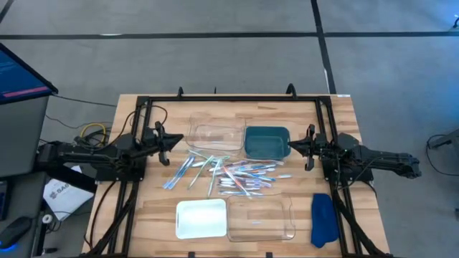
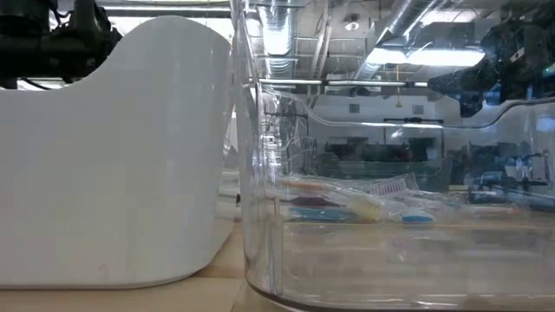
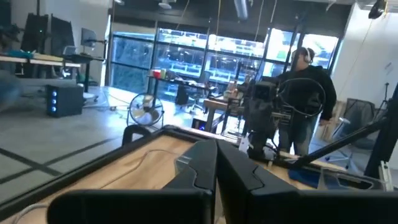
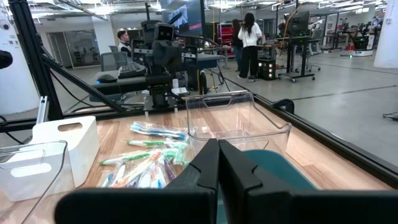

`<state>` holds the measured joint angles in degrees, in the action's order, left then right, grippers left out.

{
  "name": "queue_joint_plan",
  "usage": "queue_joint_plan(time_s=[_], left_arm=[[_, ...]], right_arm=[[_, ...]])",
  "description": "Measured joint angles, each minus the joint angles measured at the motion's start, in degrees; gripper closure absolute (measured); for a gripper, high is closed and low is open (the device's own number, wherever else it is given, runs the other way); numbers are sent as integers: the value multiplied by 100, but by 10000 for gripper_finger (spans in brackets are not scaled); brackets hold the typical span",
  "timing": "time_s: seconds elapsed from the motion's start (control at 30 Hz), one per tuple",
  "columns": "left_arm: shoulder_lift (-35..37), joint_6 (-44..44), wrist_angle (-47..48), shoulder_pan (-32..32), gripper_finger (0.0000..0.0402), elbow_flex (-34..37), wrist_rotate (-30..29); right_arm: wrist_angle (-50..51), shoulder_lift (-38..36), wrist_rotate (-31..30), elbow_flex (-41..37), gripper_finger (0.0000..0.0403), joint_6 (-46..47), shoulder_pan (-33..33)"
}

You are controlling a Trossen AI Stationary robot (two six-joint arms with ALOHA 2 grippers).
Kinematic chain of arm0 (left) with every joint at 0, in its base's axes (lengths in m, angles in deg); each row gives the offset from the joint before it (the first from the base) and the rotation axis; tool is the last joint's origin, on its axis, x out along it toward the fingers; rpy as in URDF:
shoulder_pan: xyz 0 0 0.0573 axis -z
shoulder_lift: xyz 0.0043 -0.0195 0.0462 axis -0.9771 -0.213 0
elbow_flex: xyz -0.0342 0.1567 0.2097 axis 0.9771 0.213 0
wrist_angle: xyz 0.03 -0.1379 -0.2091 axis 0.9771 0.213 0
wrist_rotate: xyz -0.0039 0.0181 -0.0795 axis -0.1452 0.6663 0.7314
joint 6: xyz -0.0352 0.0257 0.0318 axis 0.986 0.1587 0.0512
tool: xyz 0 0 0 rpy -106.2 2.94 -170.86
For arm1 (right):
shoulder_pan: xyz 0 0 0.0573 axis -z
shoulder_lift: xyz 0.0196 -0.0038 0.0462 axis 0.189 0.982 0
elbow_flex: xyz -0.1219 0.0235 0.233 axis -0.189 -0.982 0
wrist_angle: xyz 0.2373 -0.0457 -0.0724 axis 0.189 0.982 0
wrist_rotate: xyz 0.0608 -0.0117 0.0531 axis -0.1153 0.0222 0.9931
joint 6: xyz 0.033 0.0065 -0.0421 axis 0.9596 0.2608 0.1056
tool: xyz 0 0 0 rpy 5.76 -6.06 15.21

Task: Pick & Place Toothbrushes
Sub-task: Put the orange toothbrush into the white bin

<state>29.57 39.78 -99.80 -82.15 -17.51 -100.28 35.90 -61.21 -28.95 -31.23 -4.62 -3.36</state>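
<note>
So both arms are parked at the side edges of the table [image 1: 143,215], nothing in either of them. The left gripper [image 1: 179,140] sits by the left edge with its fingers pressed together, holding nothing, and the right gripper [image 1: 290,147] is over by the right edge, fingers closed tight too and empty. The toothbrushes [image 1: 229,174] are in a loose heap in the middle of the table, blue, white, orange and green ones mixed up. Just behind the heap there's a clear bin [image 1: 214,137] with a teal bin [image 1: 267,141] touching it on the right. Near the front edge sit a white bin [image 1: 201,218] and another clear bin [image 1: 261,218] side by side. A blue cloth [image 1: 323,219] lies near the front right corner.
</note>
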Motion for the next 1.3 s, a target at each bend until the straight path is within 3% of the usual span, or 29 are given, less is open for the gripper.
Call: queue_joint_plan(time_s=[0.3, 0.4, 0.57, 0.73, 0.93, 1.17, 1.3], left_arm=[[-917, 728, -378, 0, 399, 0, 547], [-1396, 1044, -1146, 24, 399, -1, 923], [-2304, 1409, -3230, 394, 399, -2, 1403], [-3034, 1610, -4465, 756, 399, 0, 1403], [-3299, 1640, -4666, 882, 399, -197, 1339], [-3289, 824, -4858, 879, 399, -800, 647], [-3311, 414, -4867, 879, 399, -1298, 602]], right_arm=[[2, 0, 0, 0, 403, 0, 0], [2, 0, 0, 0, 403, 0, 2], [1, 0, 0, 0, 403, 0, 2], [0, 0, 0, 0, 403, 0, 0], [1, 0, 0, 0, 403, -1, 0], [2, 0, 0, 2, 403, 0, 0], [0, 0, 0, 0, 403, 0, 1]])
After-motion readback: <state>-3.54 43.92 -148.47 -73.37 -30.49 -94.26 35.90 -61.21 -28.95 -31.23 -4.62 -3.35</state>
